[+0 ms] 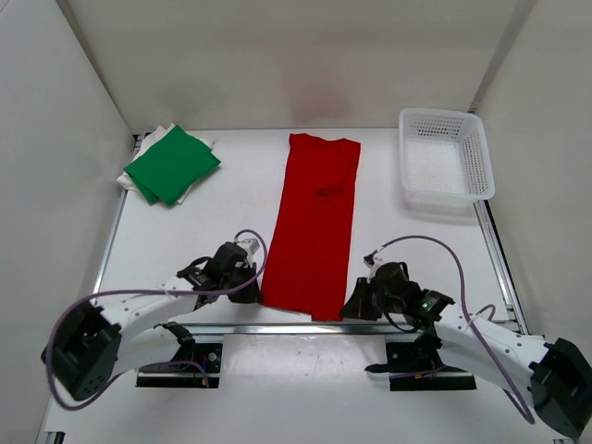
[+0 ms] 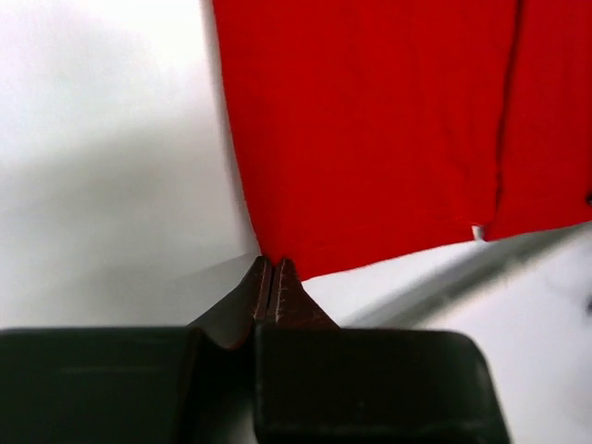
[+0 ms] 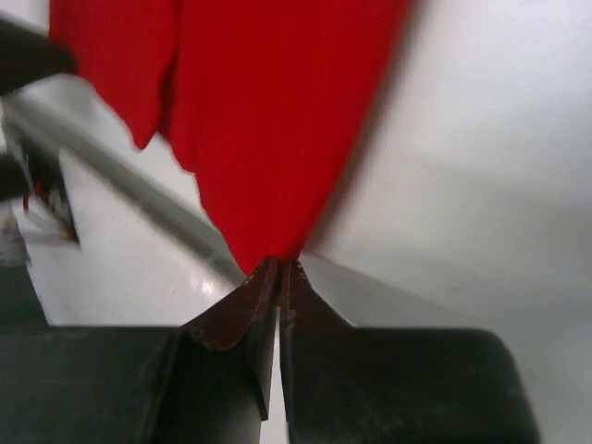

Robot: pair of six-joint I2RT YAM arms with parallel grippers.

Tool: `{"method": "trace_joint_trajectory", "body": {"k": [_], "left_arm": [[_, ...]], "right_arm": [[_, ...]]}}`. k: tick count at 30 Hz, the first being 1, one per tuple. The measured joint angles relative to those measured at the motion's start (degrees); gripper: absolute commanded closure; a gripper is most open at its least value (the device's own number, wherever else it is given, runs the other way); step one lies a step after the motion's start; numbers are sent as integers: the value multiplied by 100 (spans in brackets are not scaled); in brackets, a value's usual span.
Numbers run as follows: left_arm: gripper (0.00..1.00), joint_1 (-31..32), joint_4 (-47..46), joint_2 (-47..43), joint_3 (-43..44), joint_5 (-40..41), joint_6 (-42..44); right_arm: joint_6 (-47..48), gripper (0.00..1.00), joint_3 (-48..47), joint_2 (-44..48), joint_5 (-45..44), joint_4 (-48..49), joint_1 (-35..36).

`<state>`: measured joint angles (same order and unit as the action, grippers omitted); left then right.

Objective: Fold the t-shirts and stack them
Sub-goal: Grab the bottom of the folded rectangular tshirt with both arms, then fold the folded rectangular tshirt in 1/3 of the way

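Note:
The red t-shirt (image 1: 314, 227) lies as a long narrow strip down the middle of the table, sleeves folded in. My left gripper (image 1: 256, 289) is shut on its near left corner, seen in the left wrist view (image 2: 273, 262) with red cloth (image 2: 370, 120) right at the fingertips. My right gripper (image 1: 349, 308) is shut on its near right corner (image 3: 280, 262); the red cloth (image 3: 268, 120) runs away from the tips. The green t-shirt (image 1: 172, 165) lies folded at the far left on top of the folded white t-shirt (image 1: 127, 176), of which only edges show.
A white lattice basket (image 1: 444, 157) stands at the far right. A metal rail (image 1: 277, 328) runs along the table's near edge, just on the near side of both grippers. White walls enclose the table on three sides.

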<state>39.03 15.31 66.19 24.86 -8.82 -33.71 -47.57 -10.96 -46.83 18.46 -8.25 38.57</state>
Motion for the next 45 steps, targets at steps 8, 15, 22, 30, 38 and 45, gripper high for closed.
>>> {"method": "trace_joint_trajectory", "body": {"k": [8,15,22,30,38,45], "left_arm": [[100,-9,1349,-1471,-55,-566,-319],[100,-632,960,-52,1766,-710,-210],[100,-1207,153,2201,3331,-531,-195],[100,-1569,-247,3967,4535,-361,-170],[78,-1716,-551,4819,5121,-393,-212],[64,-1952,-946,4607,4843,-326,-229]], "right_arm": [[-87,100,-542,568,-46,-1180,39],[953,100,-1862,-844,293,-1038,-1515],[1591,100,-3200,-2455,302,-437,-2319],[1777,100,-4070,-4374,387,199,-2975],[1794,97,-4750,-5501,621,671,-3217],[1825,67,-4811,-5600,629,872,-3265]]}}
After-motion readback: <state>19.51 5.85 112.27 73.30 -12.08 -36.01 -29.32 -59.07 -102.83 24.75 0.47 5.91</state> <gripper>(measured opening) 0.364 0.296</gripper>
